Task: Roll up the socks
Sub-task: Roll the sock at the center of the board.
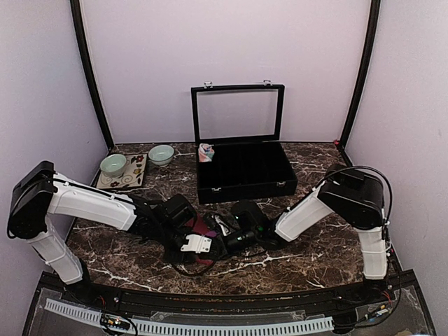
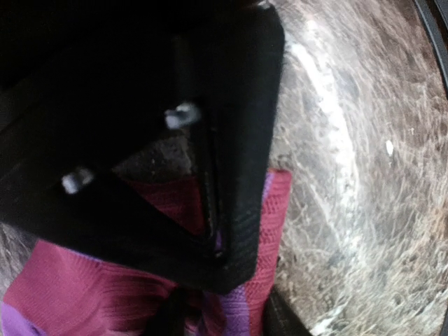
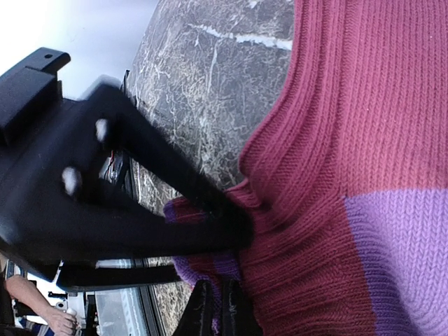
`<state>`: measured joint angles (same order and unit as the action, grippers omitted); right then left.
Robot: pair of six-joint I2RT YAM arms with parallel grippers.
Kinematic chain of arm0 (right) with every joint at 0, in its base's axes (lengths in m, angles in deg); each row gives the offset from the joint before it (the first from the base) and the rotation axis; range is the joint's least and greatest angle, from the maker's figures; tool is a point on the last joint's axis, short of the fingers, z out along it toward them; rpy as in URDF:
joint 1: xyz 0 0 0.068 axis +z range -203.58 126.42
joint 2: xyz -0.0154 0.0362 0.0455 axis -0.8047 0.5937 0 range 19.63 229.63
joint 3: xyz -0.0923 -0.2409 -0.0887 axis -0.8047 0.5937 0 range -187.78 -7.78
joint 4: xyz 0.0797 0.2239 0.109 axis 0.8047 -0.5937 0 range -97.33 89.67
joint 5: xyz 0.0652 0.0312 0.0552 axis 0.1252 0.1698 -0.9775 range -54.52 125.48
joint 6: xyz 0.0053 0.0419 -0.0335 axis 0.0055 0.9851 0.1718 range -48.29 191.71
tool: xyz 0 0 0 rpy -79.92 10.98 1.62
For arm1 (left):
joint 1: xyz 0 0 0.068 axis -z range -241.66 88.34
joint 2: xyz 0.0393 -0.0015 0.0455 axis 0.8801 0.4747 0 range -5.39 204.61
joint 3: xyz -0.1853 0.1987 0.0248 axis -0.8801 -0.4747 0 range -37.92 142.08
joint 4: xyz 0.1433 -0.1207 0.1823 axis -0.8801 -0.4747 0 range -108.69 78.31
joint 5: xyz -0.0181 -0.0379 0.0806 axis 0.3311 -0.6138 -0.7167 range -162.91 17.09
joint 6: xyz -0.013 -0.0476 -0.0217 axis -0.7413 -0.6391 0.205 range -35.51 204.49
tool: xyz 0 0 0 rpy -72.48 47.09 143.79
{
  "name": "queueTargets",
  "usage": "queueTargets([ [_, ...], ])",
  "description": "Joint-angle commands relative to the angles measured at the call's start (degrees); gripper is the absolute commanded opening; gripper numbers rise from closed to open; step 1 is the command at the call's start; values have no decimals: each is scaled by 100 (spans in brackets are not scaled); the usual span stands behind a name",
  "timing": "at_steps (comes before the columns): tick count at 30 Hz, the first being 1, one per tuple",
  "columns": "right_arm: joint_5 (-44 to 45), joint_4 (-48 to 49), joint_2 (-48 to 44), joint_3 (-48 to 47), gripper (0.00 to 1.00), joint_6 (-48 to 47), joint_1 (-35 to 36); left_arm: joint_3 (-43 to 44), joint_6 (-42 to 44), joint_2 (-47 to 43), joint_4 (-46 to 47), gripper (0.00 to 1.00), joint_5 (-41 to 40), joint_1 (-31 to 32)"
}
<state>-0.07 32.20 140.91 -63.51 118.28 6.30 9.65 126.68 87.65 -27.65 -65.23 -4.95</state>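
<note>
The left arm rises from its base at the near left corner of the worktop, bends sharply at the elbow by the left wall, and runs its forearm rightward and low toward the middle.

Behind the forearm, a patterned mat carries one pale green bowl. A second bowl stands on the worktop just beside the mat.

The left gripper is angled down at the worktop. Its fingers are apart at the tips and straddle an edge of the maroon sock.

This sock, with purple stripes, lies on the worktop near the front centre, between the two wrists. The arms hide most of it in the overhead view.

The right gripper faces the left one. Its fingers are pressed together on a bunched fold of the same sock.

Behind the grippers stands a black case with its lid upright. The pink sock sits bundled at the case's rear left corner.

The right arm mirrors the left. It rises from the near right corner, folds at the elbow, and slopes its forearm down leftward to the centre.
</note>
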Motion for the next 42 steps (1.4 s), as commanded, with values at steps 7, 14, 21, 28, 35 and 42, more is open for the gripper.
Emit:
queueTargets([
  [7,641,-1013,626,212,0,-7,15,-250,-162,-915,-170,59,-209,25],
  [14,629,-1180,739,90,0,12,15,-186,-121,-912,-450,47,28,25],
  [21,593,-1245,771,106,0,35,15,-194,15,-676,-444,39,166,25],
  [28,544,-969,779,205,0,236,15,-207,22,-370,-264,32,104,25],
  [35,567,-934,643,342,0,258,14,-194,23,-170,-103,18,121,22],
  [42,844,-1004,325,308,26,9,15,-60,-2,190,-507,0,630,-50],
])
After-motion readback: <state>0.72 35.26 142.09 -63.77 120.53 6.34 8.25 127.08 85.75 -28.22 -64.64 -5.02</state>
